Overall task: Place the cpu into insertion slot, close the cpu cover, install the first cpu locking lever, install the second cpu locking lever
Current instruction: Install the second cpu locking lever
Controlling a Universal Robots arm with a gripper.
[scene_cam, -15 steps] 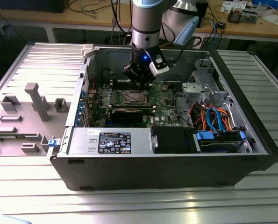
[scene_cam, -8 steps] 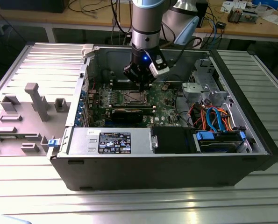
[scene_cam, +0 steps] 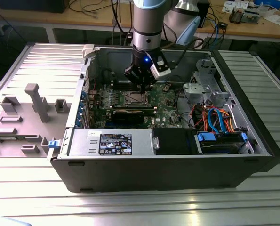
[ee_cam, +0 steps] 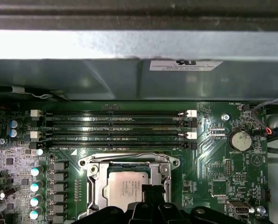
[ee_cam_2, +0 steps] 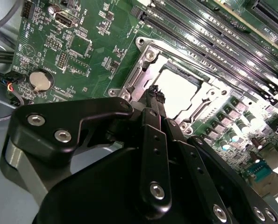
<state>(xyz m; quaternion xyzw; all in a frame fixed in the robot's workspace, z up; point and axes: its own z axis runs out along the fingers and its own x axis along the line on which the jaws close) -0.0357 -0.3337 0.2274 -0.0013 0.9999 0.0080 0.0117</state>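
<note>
Inside an open grey computer case on a ribbed metal table: green motherboard, long black memory slots beside the socket. Over the board, robot arm reaching down, black gripper poised just above the insertion slot. Fingers pressed together, nothing visibly between them. Silver cpu lying flat in the slot, framed by the cpu cover. Whether fingertips touch the chip: cannot tell.

Silver cpu lies flat in the insertion slot, cpu cover closed.
</note>
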